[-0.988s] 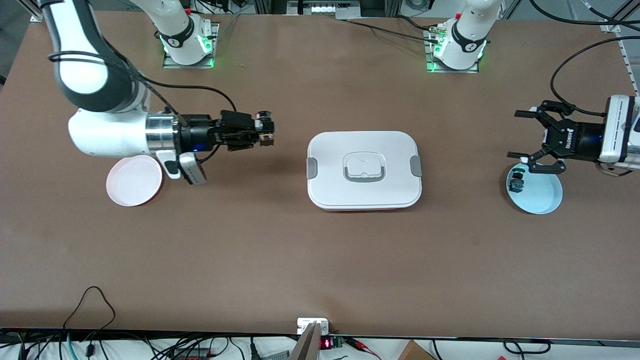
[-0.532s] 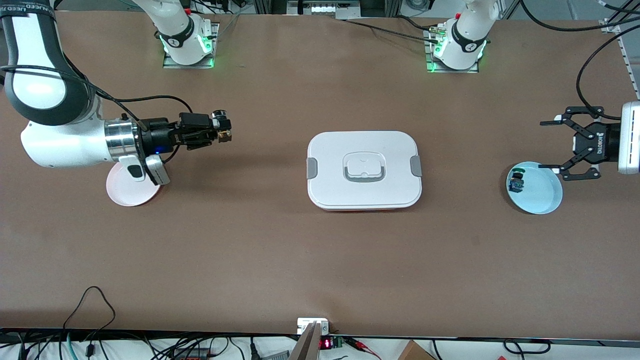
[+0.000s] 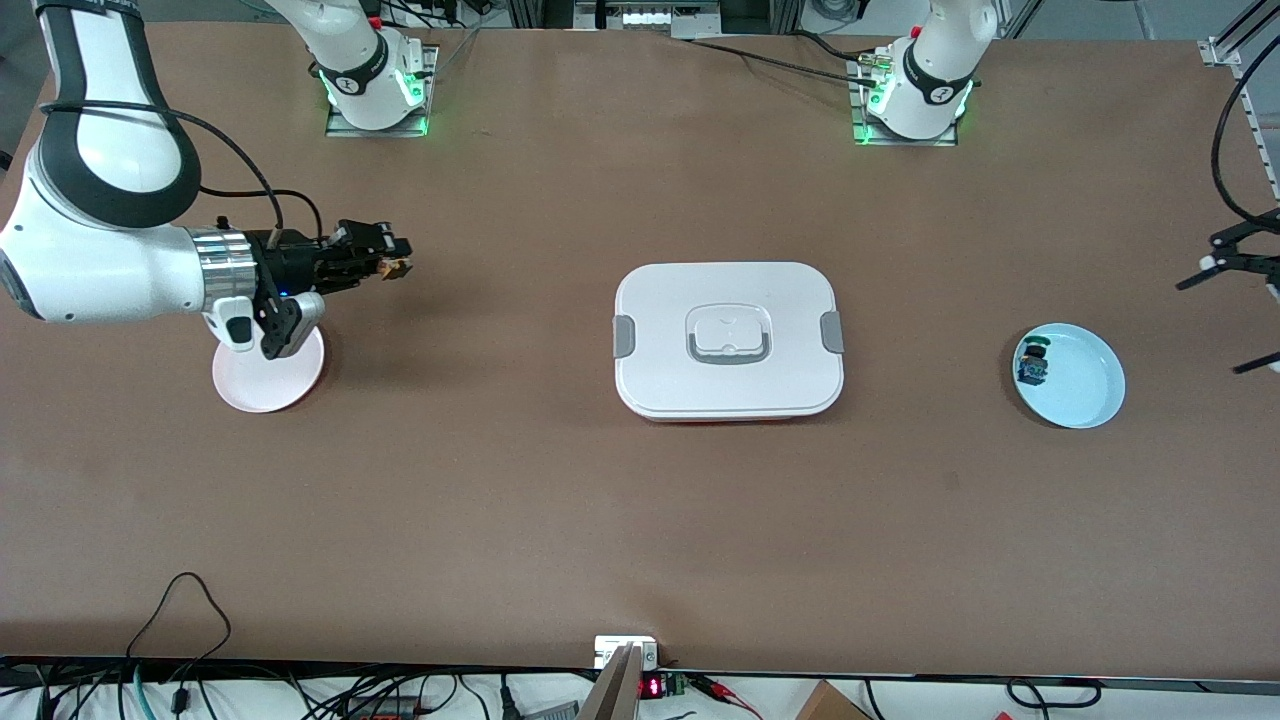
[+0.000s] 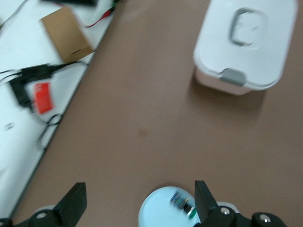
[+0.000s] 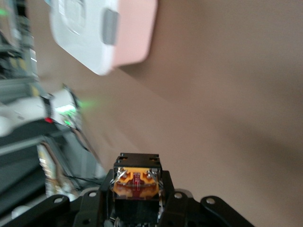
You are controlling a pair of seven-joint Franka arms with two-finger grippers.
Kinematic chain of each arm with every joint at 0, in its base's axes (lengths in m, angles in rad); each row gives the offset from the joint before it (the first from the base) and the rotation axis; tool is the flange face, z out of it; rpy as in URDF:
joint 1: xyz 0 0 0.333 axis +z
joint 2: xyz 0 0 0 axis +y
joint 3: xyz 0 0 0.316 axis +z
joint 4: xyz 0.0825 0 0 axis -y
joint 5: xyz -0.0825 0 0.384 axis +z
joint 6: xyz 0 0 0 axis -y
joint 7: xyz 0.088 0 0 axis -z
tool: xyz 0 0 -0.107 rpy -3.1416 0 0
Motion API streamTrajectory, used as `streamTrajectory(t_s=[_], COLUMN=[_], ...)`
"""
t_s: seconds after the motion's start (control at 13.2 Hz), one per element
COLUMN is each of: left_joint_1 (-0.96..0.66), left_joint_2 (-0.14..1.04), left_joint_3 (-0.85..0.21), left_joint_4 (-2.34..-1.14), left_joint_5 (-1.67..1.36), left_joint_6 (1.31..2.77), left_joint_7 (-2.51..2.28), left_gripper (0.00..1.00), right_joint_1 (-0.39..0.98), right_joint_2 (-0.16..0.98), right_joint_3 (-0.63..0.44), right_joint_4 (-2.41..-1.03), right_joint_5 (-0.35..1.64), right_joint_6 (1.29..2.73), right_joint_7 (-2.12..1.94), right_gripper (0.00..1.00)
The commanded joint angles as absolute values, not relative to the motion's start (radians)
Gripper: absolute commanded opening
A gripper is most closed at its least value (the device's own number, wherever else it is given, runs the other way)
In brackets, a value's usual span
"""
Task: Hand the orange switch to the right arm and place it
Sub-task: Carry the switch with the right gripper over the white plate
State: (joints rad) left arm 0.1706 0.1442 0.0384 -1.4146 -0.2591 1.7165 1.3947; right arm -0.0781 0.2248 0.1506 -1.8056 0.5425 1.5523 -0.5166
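Observation:
The orange switch [image 3: 400, 267], black-bodied with an amber face, is clamped in my right gripper [image 3: 386, 263] above the table, just off the rim of the pink plate [image 3: 262, 385], toward the white container. The right wrist view shows the switch [image 5: 136, 182] gripped between the shut fingers of the right gripper [image 5: 136, 201]. My left gripper [image 3: 1226, 314] is open and empty at the left arm's end of the table, past the light blue plate [image 3: 1085, 392]. The left wrist view shows the left gripper [image 4: 139, 208] spread wide, with the blue plate [image 4: 158, 215] between its fingers.
A white lidded container [image 3: 728, 340] stands at mid-table and also shows in the left wrist view [image 4: 246, 42] and the right wrist view [image 5: 94, 33]. A green-capped, blue-bodied switch [image 3: 1033, 365] lies on the blue plate. A cardboard box [image 4: 66, 33] and cables lie off the table edge.
The right arm has drawn back toward its end of the table with the switch, ending near the pink plate. The open left gripper has retreated from over the blue plate to the table's edge.

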Motion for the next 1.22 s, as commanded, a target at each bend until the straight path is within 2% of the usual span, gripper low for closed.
streamTrajectory(t_s=[0.0,0.23,0.53,0.76,1.14], left_joint_1=[0.082,0.071,0.069,0.069,0.071], left_joint_2=[0.045,0.011,0.011,0.011,0.011], left_joint_3=[0.055,0.043,0.035,0.017,0.015], left_joint_4=[-1.434,-1.437,-1.439,-1.491,-1.543], left_joint_5=[-0.102,-0.048,-0.049,-0.055,-0.057], left_joint_6=[1.769,1.695,1.545,1.517,1.52], left_joint_7=[1.263,0.919,0.455,0.214,0.181], left_gripper=[1.0,1.0,1.0,1.0,1.0], right_joint_1=[-0.12,-0.138,-0.162,-0.195,-0.258], right_joint_2=[0.209,0.21,0.215,0.222,0.264], right_joint_3=[0.164,0.164,0.164,0.164,0.164], right_joint_4=[-1.815,-1.822,-1.888,-1.949,-2.037], right_joint_5=[0.344,0.116,-0.101,-0.121,-0.121], right_joint_6=[1.555,1.623,1.837,1.957,2.173], right_joint_7=[-0.659,-0.849,-1.139,-1.254,-1.48], right_gripper=[0.03,0.03,0.03,0.03,0.03])
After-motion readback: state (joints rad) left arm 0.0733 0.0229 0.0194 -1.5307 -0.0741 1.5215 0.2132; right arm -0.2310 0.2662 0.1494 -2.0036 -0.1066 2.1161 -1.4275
